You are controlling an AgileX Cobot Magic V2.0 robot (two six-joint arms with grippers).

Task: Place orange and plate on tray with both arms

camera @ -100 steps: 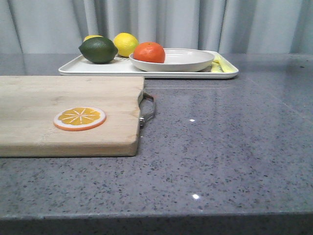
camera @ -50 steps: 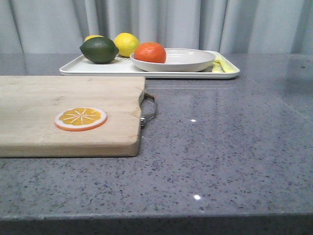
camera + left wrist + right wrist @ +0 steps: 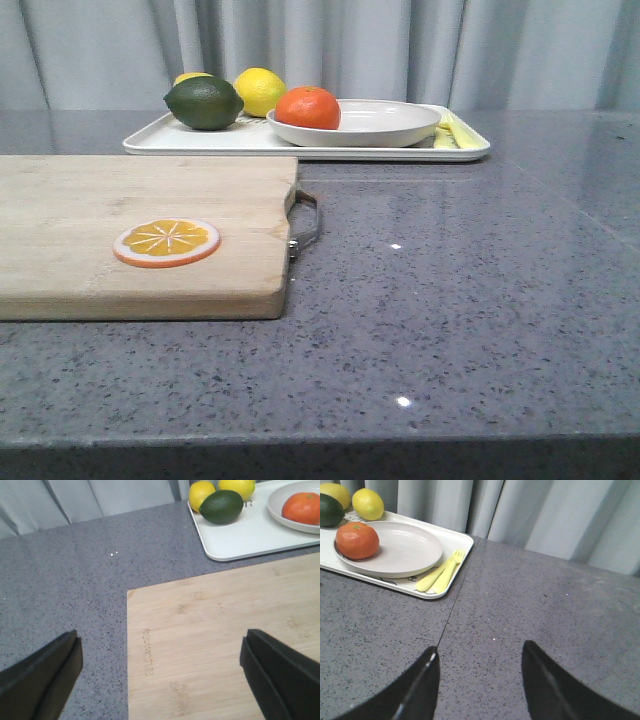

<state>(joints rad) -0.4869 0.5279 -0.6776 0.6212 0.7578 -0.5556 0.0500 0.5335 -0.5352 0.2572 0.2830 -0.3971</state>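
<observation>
The orange (image 3: pixel 307 107) lies in the left part of the off-white plate (image 3: pixel 385 125), and the plate rests on the white tray (image 3: pixel 200 141) at the back of the table. The wrist views show the same: orange (image 3: pixel 357 540) on plate (image 3: pixel 410 547) on tray (image 3: pixel 457 542), and orange (image 3: pixel 303 508), plate (image 3: pixel 276 502), tray (image 3: pixel 250 535). My left gripper (image 3: pixel 160 647) hangs open above the near corner of the cutting board, far from the tray. Over bare grey table beside the tray, my right gripper (image 3: pixel 479 652) is open and empty. Neither arm shows in the front view.
A wooden cutting board (image 3: pixel 140 235) with a metal handle (image 3: pixel 305 225) fills the left front and carries an orange slice (image 3: pixel 166 242). On the tray also sit a dark green lime (image 3: pixel 203 102), two lemons (image 3: pixel 259 90) and a yellow fork (image 3: pixel 440 572). Grey curtains hang behind.
The front view has shifted a few pixels to the right; the objects keep their places relative to each other.
</observation>
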